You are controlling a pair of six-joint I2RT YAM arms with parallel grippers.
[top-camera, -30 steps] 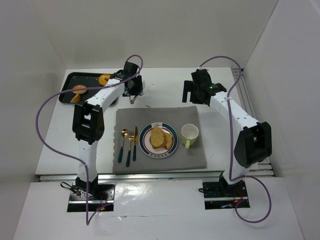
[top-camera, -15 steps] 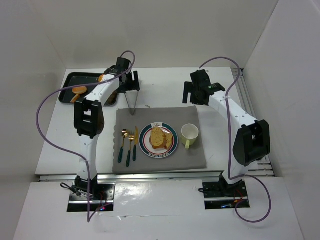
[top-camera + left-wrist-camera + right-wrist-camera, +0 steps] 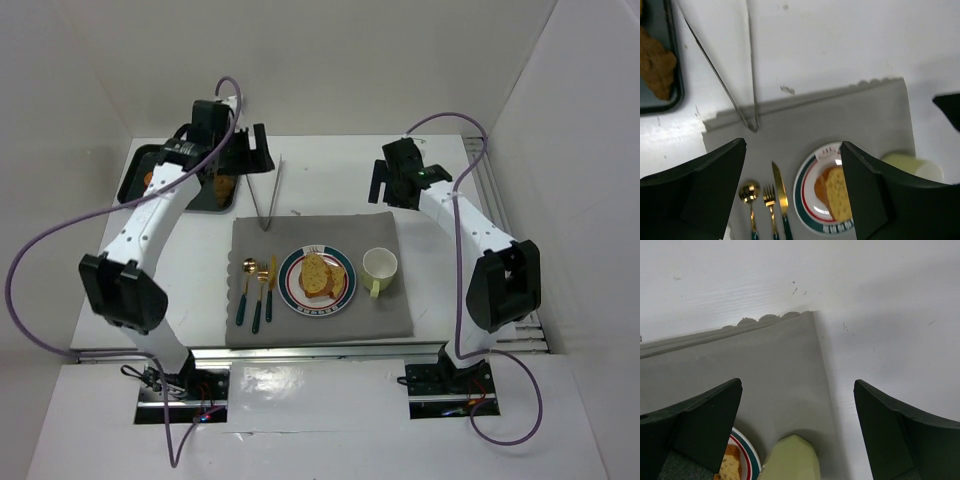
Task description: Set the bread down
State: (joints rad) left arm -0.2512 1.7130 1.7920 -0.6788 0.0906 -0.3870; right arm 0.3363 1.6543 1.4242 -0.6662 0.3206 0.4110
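Note:
Two slices of bread (image 3: 318, 273) lie overlapping on a plate (image 3: 290, 290) with a green and red rim, on the grey placemat (image 3: 330, 232). The left wrist view shows the same bread (image 3: 837, 192) and plate (image 3: 807, 202) between my fingers. A brown piece of what looks like fried chicken lies in the black tray (image 3: 676, 85). Metal tongs (image 3: 268, 195) lie on the table, their joined end on the mat's back edge. My left gripper (image 3: 228, 170) hangs open and empty over the tray's right end. My right gripper (image 3: 395, 185) is open and empty behind the mat's back right corner.
A pale green cup (image 3: 379, 268) stands right of the plate. A gold knife (image 3: 270, 285), fork (image 3: 260, 290) and spoon (image 3: 246, 285) with dark green handles lie left of it. The black tray (image 3: 135, 180) sits at the back left, partly hidden by my left arm.
My left gripper has opened wider and swung back and left from the tongs toward the tray. The tongs now lie free on the table. The right arm has hardly moved.

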